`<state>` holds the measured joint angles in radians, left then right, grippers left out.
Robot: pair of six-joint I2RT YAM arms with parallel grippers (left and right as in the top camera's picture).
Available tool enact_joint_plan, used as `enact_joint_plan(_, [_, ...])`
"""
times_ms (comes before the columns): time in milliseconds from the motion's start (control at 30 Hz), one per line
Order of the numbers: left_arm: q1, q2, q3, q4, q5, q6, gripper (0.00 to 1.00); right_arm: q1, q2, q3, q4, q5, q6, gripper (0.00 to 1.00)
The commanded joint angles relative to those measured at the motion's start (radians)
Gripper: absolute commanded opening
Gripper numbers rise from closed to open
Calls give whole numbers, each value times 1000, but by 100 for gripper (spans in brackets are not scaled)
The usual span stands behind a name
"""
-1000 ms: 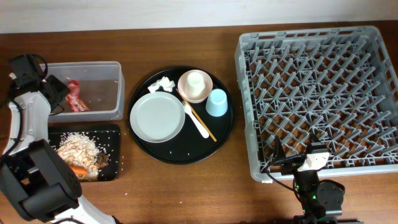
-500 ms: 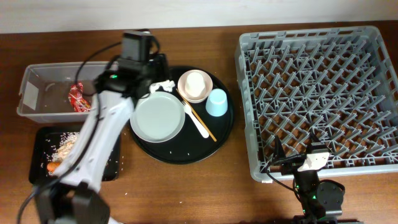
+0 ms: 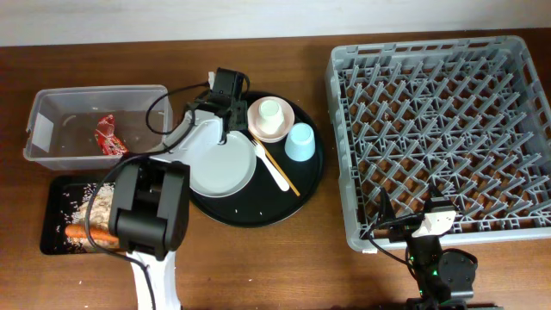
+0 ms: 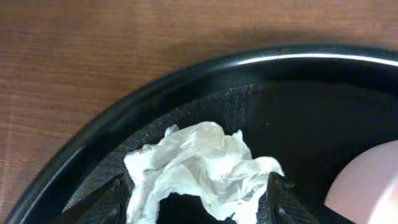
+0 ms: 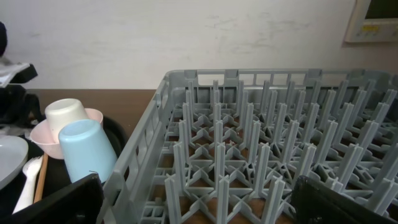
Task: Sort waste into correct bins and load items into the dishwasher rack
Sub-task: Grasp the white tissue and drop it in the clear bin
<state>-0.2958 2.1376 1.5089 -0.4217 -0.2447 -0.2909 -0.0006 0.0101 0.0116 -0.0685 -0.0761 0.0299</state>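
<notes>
The crumpled white paper (image 4: 199,165) lies at the back left of the round black tray (image 3: 250,211). My left gripper (image 3: 222,119) is open, with one finger on each side of the paper (image 4: 193,202). On the tray are a pale grey plate (image 3: 222,164), a pinkish bowl (image 3: 281,127) holding a small white cup (image 3: 269,110), an upturned light blue cup (image 3: 300,142), a white fork (image 3: 275,172) and chopsticks (image 3: 287,181). The red wrapper (image 3: 108,136) lies in the clear tub (image 3: 52,112). The carrot (image 3: 86,231) and rice crumbs are in the shallow black tray (image 3: 52,245). My right gripper (image 3: 428,226) is open and empty.
The large grey dishwasher rack (image 3: 439,129) fills the right side and holds nothing; my right gripper (image 5: 205,211) sits at its front edge. The right wrist view shows the rack's pegs (image 5: 261,143), the blue cup (image 5: 84,152) and the bowl (image 5: 40,140).
My left arm has swung from the clear tub across to the round tray and now straddles the crumpled paper. The right arm has not moved.
</notes>
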Motion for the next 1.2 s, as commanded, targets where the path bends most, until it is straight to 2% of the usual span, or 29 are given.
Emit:
enact_joint_plan(0, [5,55,1,8,-23,13,70,-6,-6,-6,-4,2,9,99])
enact_joint_plan(33, [8,63,1,8,-27,13,70,-6,-6,-6,-4,2,9,99])
enact_joint_plan(67, [11,63,1,9,-34,13,60,-6,-6,-6,-4,2,9,99])
enact_joint_plan(133, [34,61,1,18,-37,13,23,-6,-6,-6,-4,2,9,99])
enact_joint_plan(167, [42,61,6,18,-37,13,12,-6,-6,-6,-4,2,9,99])
enact_joint_plan(300, [51,-30,50,17,-37,13,4,-6,-6,-6,-4,2,9,99])
enact_joint_plan(367, [52,-196,50,-39,-46,13,2,-6,-6,-6,-4,2,9,99])
enact_joint_plan(500, [119,-401,50,-142,-200,13,1,-6,-6,-6,-4,2,9,99])
enact_joint_plan(600, [273,-406,48,-242,-198,0,1,-6,-6,-6,-4,2,9,99])
enact_joint_plan(633, [326,-396,45,-276,-197,-52,1,-6,-6,-6,-4,2,9,99])
enact_joint_plan(700, [389,-367,40,-309,-161,-82,1,-6,-6,-6,-4,2,9,99])
enact_joint_plan(767, [436,-292,34,-317,-46,-82,1,-6,-6,-6,-4,2,9,99])
enact_joint_plan(833, [446,-215,34,-313,-20,-82,2,-6,-6,-6,-4,2,9,99])
enact_joint_plan(900, [446,-146,34,-312,-20,-82,16,-6,-6,-6,-4,2,9,99])
enact_joint_plan(967, [446,-137,34,-305,-20,-82,17,-6,-6,-6,-4,2,9,99])
enact_joint_plan(1000, [446,-137,35,-294,-20,-82,29,-6,-6,-6,-4,2,9,99])
enact_joint_plan(1033, [446,-138,37,-295,-20,-82,56,-6,-6,-6,-4,2,9,99])
enact_joint_plan(1067, [446,-150,39,-294,-20,-71,61,-6,-6,-6,-4,2,9,99])
enact_joint_plan(1100, [443,-177,47,-294,-20,-71,72,-6,-6,-6,-4,2,9,99])
enact_joint_plan(1167, [440,-238,55,-295,-20,-71,74,-6,-6,-6,-4,2,9,99])
